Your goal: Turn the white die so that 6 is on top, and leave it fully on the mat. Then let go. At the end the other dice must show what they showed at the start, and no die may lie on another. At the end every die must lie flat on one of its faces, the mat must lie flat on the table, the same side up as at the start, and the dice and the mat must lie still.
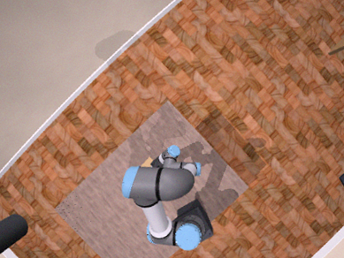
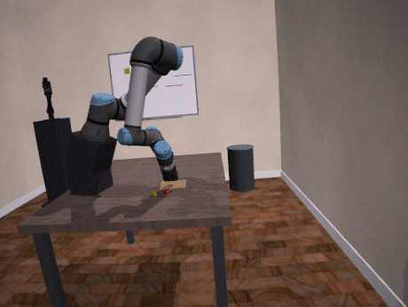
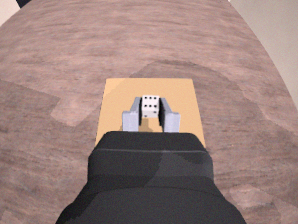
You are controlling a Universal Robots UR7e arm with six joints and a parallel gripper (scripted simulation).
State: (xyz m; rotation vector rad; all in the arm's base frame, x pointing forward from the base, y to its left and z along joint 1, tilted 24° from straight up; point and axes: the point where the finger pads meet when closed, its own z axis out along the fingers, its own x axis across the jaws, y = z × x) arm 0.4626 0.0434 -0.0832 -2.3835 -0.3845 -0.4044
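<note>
Wrist view, nearest first: we see our black wrist housing, then the grey two-finger gripper (image 3: 150,119), its jaws partly closed and clamped on the small white pipped die (image 3: 149,106). The die sits between them over the tan rectangular mat (image 3: 186,99). In the exterior view, a small yellow die (image 2: 153,193) and a small red die (image 2: 168,191) lie beside the mat on the dark wooden tabletop (image 2: 195,208).

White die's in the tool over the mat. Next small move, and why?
Probably lower the die straight down: the tool is shut on the white die over the tan mat, and the face toward the wrist camera seems to show six pips. Release after.
</note>
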